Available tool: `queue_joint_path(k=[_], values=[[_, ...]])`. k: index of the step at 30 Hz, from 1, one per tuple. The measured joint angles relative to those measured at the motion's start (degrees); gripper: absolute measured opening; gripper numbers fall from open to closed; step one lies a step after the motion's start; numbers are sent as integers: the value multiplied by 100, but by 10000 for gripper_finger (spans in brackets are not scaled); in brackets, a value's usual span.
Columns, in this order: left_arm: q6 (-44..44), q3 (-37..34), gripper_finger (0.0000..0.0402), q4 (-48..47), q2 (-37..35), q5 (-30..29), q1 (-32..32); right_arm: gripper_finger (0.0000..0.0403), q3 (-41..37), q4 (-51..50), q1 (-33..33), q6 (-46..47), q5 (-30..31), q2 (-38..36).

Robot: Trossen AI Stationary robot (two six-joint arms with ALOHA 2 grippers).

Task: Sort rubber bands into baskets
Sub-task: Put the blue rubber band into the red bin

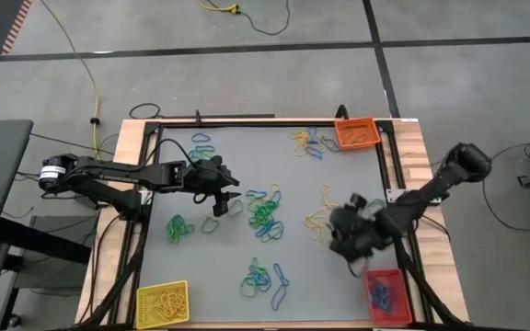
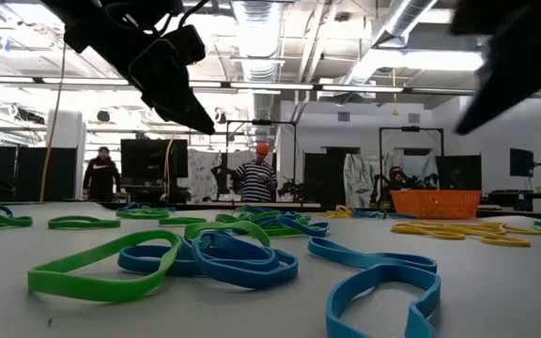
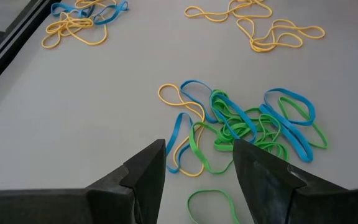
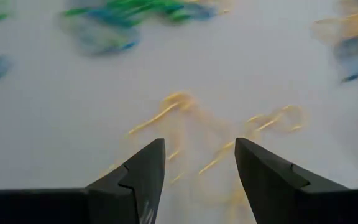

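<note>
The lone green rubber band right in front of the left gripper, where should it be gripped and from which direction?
Take the lone green rubber band on one strand of its loop, coming straight down from above. It lies flat on the table, apart from the tangled pile, so nothing else should lift with it. The left gripper is open nearly over it; one finger should probably land inside the loop, one outside.

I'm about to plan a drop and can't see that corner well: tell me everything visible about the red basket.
The red basket is a small rectangular tray with low walls, plastic by its look, lying flat at the table's near right corner beside the wooden edge. Inside lie a few blue rubber bands in a loose tangle. The right gripper hangs just up-table of it, jaws open, not touching it. Only the high view shows the basket.
</note>
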Motion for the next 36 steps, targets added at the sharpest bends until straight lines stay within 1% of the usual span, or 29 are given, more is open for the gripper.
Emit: queue_joint_path(k=[3,6,13,17,20,22,24,30,33,36], values=[[0,0,178,-1,0,1,0,222,-95,78,-846,-473,106,-2],[0,-2,178,-2,-2,1,0,222,-241,312,-1707,-917,90,-2],[0,0,178,0,-2,1,0,215,-845,1833,-3470,-2097,-655,-2],[0,-1,178,-1,-1,0,0,210,-1001,2300,-4317,-2308,-869,2],[0,0,178,-2,-2,0,0,208,-996,2629,-4831,-2349,-1189,2],[0,-2,178,-2,-2,1,0,208,-999,2877,-5128,-2475,-1533,7],[0,0,178,-1,0,1,0,207,-996,3076,-5353,-2579,-1746,7],[0,-2,178,-2,-2,0,0,207,-996,3325,-5794,-2761,-1855,34],[0,-1,178,-1,0,2,0,207,-994,3348,-5895,-2796,-1986,193],[0,-1,178,-3,-2,1,0,207,-994,3517,-5916,-2891,-2026,509]])
